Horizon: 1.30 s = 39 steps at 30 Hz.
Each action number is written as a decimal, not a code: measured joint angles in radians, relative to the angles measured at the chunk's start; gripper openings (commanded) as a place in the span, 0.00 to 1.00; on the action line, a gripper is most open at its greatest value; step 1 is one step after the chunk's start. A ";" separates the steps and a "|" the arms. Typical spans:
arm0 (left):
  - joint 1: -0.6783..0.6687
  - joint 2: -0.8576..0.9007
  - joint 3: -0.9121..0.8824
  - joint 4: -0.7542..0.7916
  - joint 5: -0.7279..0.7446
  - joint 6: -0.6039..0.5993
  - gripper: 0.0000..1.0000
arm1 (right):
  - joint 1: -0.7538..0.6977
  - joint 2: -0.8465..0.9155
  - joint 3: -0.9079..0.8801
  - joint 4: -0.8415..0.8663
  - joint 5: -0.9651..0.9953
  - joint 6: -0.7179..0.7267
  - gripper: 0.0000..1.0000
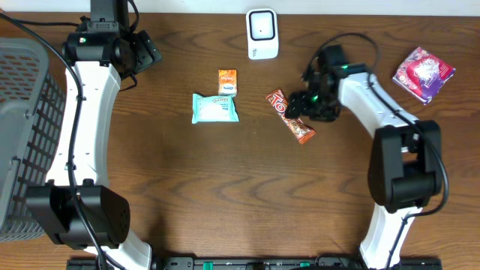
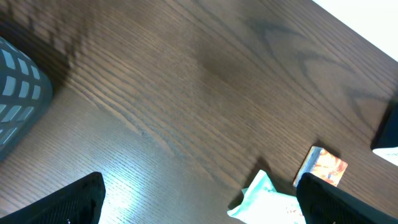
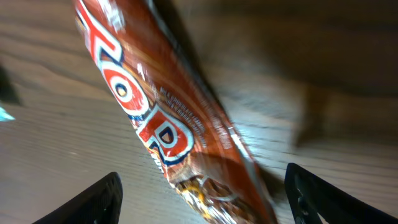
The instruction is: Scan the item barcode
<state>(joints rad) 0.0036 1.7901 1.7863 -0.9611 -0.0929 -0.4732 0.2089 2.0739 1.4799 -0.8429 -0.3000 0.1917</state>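
An orange-brown snack bar with red and white lettering lies slanted on the wooden table, right of centre. My right gripper hovers over its middle. In the right wrist view the bar runs down between the spread black fingertips, which stand apart from it; the right gripper is open and holds nothing. The white barcode scanner stands at the back centre. My left gripper is at the back left, open over bare wood.
A teal packet and a small orange packet lie left of the bar; both show in the left wrist view, teal packet and orange packet. A purple packet lies far right. A grey basket fills the left edge.
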 measured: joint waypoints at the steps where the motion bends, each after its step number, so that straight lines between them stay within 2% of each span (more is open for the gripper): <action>1: 0.000 0.000 0.000 0.000 0.000 0.000 0.98 | 0.010 0.008 -0.005 0.002 0.005 0.000 0.77; 4: 0.000 0.000 0.000 0.000 0.000 0.000 0.98 | 0.035 0.023 -0.009 0.003 0.021 -0.005 0.68; 6: 0.000 0.000 0.000 0.000 0.000 0.000 0.98 | 0.047 0.027 -0.008 0.006 0.034 -0.011 0.49; 8: 0.000 0.000 0.000 0.000 0.000 0.000 0.98 | 0.056 0.035 -0.007 0.007 0.044 -0.008 0.24; 10: 0.000 0.000 0.000 0.000 0.000 0.000 0.98 | 0.062 0.043 -0.006 0.014 0.046 0.005 0.06; 11: 0.000 0.000 0.000 0.000 0.000 0.000 0.98 | 0.064 0.046 -0.006 0.018 0.042 0.009 0.01; 21: 0.000 0.000 0.000 0.000 0.000 0.000 0.98 | 0.082 0.071 0.006 0.118 -0.074 0.090 0.01; 28: 0.000 0.000 0.000 0.000 0.000 0.000 0.98 | 0.082 0.119 0.177 0.139 -0.101 0.121 0.01; 33: 0.000 0.000 0.000 0.000 0.000 0.000 0.98 | 0.082 0.120 0.318 0.284 -0.084 0.179 0.01; 39: 0.000 0.000 0.000 0.000 0.000 0.000 0.98 | 0.082 0.121 0.339 0.515 -0.050 0.315 0.01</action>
<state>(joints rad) 0.0036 1.7901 1.7863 -0.9611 -0.0929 -0.4732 0.2913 2.1948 1.8187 -0.3283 -0.3504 0.5064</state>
